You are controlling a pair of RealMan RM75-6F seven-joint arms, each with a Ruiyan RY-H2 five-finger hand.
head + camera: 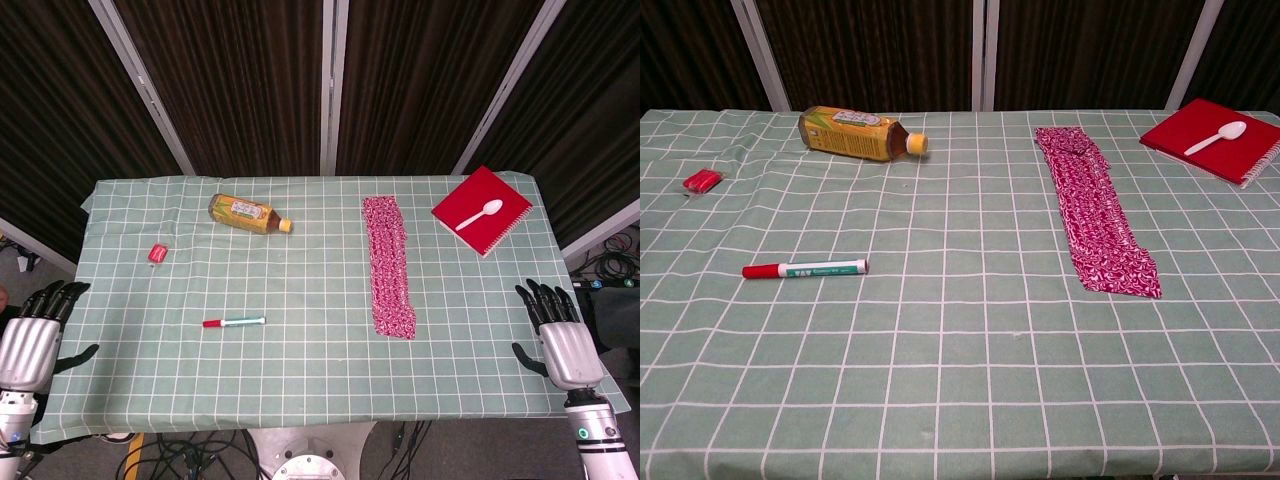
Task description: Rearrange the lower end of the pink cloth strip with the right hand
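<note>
The pink patterned cloth strip point(388, 262) lies flat on the green checked tablecloth, running from the far side toward me, right of centre. In the chest view the pink cloth strip point(1095, 213) shows its lower end near the middle right. My right hand point(560, 332) hovers at the table's right edge, well to the right of the strip's lower end, fingers apart and holding nothing. At the left edge my left hand point(32, 337) is likewise open and empty. Neither hand appears in the chest view.
A yellow-labelled bottle point(247, 214) lies on its side at the back left. A red-capped marker point(233, 322) lies left of centre, a small red object point(156, 253) further left. A red notebook point(482, 210) with a white spoon point(479, 214) sits at the back right.
</note>
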